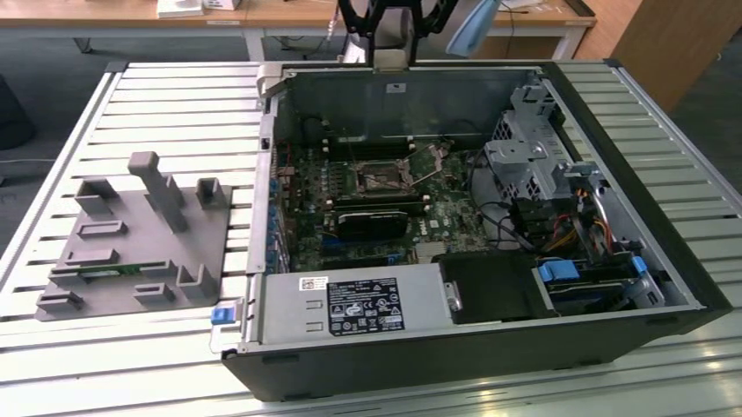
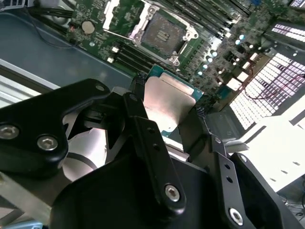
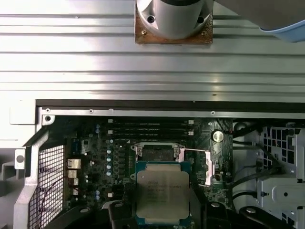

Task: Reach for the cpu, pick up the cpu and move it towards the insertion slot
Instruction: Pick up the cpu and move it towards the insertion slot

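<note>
The cpu (image 2: 167, 102) is a flat square chip with a silvery top and a green rim. My gripper (image 2: 169, 98) is shut on it, one black finger (image 2: 143, 124) pressing each of two opposite edges. In the first wrist view the cpu (image 3: 162, 193) hangs above the motherboard, just short of the open insertion slot (image 3: 156, 152), whose metal frame is swung up. The same slot (image 2: 164, 33) lies beyond the chip in the second wrist view. In the exterior view the slot (image 1: 380, 178) sits mid-board inside the open computer case (image 1: 649, 200), and the arm (image 1: 394, 22) hangs at the case's far edge.
A grey fixture block (image 1: 134, 243) with upright pegs stands on the slatted table at the exterior view's left. Inside the case are a power supply (image 1: 342, 306), a metal drive cage (image 1: 527, 161) with cables, and memory slots (image 3: 147, 128). The arm's base (image 3: 174, 19) is bolted behind the case.
</note>
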Action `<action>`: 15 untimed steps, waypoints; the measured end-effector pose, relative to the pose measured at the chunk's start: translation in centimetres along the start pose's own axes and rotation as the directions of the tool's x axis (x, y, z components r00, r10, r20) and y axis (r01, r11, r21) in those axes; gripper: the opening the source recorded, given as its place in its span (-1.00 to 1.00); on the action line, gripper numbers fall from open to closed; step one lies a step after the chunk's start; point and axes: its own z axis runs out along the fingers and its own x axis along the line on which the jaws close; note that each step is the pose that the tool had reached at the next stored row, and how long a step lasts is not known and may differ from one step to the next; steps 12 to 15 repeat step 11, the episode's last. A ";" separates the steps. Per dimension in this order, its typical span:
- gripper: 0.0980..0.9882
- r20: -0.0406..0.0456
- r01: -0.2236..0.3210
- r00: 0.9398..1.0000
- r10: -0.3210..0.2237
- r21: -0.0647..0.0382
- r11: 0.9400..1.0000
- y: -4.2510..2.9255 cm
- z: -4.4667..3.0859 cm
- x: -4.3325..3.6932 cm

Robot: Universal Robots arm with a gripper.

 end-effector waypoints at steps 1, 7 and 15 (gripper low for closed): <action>-0.02 0.000 0.000 1.000 0.000 0.000 1.000 0.12 0.03 -0.23; -0.02 0.000 -0.001 1.000 0.001 0.000 1.000 0.45 0.15 -0.91; -0.02 0.001 -0.001 1.000 0.001 0.000 1.000 0.46 0.16 -0.92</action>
